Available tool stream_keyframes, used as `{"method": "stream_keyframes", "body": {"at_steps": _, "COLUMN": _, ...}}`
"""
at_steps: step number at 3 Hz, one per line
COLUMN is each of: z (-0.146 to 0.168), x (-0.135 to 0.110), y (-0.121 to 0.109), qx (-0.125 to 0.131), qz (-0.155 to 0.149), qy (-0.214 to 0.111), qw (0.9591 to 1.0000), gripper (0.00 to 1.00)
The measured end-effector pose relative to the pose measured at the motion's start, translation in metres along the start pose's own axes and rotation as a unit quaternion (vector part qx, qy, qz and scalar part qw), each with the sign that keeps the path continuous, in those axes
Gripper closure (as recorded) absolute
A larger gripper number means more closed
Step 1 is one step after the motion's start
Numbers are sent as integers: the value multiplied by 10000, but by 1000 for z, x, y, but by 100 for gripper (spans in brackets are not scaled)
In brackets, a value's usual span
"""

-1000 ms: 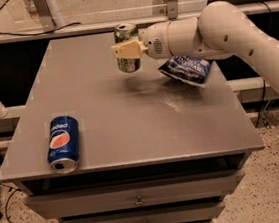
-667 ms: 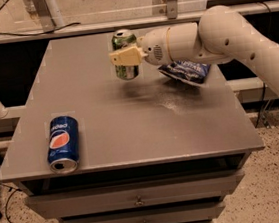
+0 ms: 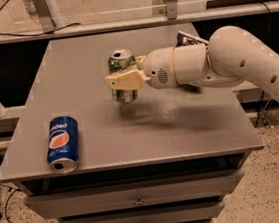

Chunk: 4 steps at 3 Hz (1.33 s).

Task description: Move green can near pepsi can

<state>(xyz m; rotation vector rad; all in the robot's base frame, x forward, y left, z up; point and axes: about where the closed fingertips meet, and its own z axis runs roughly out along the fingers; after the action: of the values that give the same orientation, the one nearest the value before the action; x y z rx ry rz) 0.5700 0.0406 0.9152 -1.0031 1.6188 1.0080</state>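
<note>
Camera view: gripper (image 3: 122,80) pinching the green can (image 3: 122,63) upright at mid-frame, seemingly just off the table (image 3: 197,132), and the danger is landing too close, nudging the pepsi can (image 3: 62,144), lying sideways at lower left, into a roll.

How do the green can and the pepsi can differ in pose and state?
The green can is upright; the pepsi can lies on its side. The gripper clamps the green can over mid-table; the pepsi can rests free near the front edge of the table. Both are soda cans with silver tops.
</note>
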Motion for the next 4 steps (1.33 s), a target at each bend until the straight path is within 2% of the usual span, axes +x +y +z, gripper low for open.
{"method": "stream_keyframes", "body": {"at_steps": 2, "z": -8, "x": 29, "y": 63, "qx": -584, "qz": -372, "qy": -186, "qw": 9974, "gripper": 100}}
{"method": "stream_keyframes", "body": {"at_steps": 4, "z": 4, "x": 49, "y": 114, "qx": -1178, "qz": -510, "qy": -260, "qw": 9914, "gripper": 100}}
